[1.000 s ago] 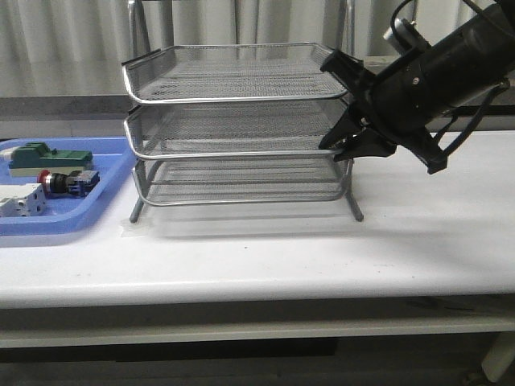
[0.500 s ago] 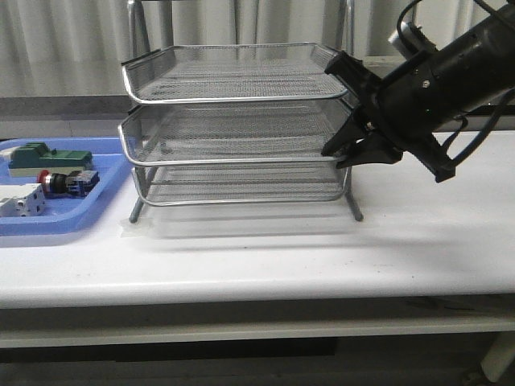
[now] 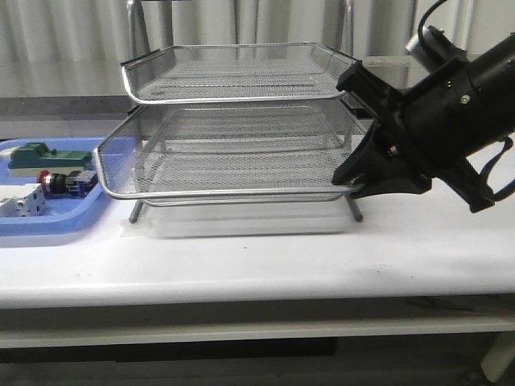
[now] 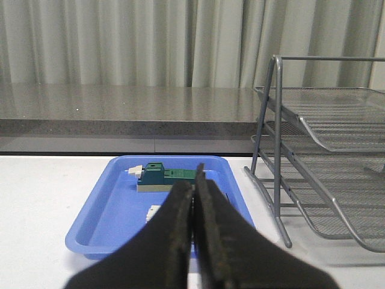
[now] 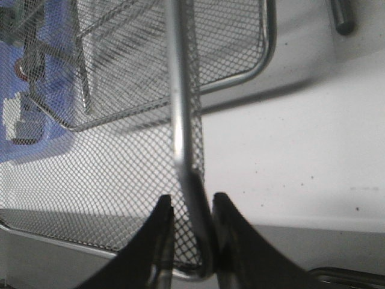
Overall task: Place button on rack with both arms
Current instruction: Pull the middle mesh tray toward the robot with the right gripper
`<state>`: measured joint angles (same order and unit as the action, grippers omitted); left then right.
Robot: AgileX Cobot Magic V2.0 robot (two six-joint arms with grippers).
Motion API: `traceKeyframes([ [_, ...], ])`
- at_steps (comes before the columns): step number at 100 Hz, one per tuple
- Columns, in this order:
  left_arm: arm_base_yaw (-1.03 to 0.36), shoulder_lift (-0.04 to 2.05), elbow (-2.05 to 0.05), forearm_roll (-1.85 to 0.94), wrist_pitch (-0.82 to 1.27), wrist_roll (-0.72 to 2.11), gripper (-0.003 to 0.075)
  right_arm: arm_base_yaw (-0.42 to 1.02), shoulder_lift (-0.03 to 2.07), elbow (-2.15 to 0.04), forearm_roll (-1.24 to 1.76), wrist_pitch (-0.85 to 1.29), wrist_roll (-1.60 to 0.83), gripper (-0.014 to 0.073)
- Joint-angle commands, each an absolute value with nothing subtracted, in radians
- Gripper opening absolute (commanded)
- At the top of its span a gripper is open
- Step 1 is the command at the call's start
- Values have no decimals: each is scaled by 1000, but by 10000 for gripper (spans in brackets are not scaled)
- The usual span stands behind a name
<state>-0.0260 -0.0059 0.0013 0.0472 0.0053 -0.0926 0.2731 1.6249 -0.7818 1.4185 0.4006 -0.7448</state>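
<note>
The button, red cap and blue rear block, lies in the blue tray at the left. The rack stands mid-table. Its middle tray is slid out toward the front. My right gripper is shut on that tray's right front rim. The right wrist view shows the rim wire pinched between the fingers of that gripper. My left gripper is shut and empty, short of the near end of the blue tray. It is out of the front view. The button is hidden in the left wrist view.
A green block and a white boxy part lie in the blue tray with the button. The green block shows in the left wrist view, with the rack's frame to its right. A curtain hangs behind.
My right gripper has pulled back toward the front, and the rack's middle tray has slid out with it. The top and bottom trays have stayed put.
</note>
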Motion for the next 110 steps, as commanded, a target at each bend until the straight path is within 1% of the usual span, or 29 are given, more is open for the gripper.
traceKeyframes([
  [1,-24,-38,47,45,-68,-101,4,298,1571,-763,1366,425,-786,57],
  [38,-24,-38,47,45,-68,-101,4,337,1540,-728,1367,397,-787,61],
  [43,-24,-38,47,45,-68,-101,4,337,1540,-728,1369,390,-787,75],
  [48,-24,-38,47,45,-68,-101,4,337,1538,-728,1371,379,-787,129],
  [49,-24,-38,47,45,-68,-101,4,337,1538,-728,1371,378,-787,129],
  [62,-24,-38,47,45,-68,-101,4,337,1515,-728,1371,359,-787,356],
  [65,-24,-38,47,45,-68,-101,4,337,1507,-728,1371,350,-787,397],
  [69,-24,-38,47,45,-68,-101,4,337,1491,-728,1371,338,-787,444],
  [72,-24,-38,47,45,-68,-101,4,337,1481,-728,1371,329,-787,463],
  [110,-24,-38,47,45,-68,-101,4,336,1307,-728,1290,329,-783,468],
])
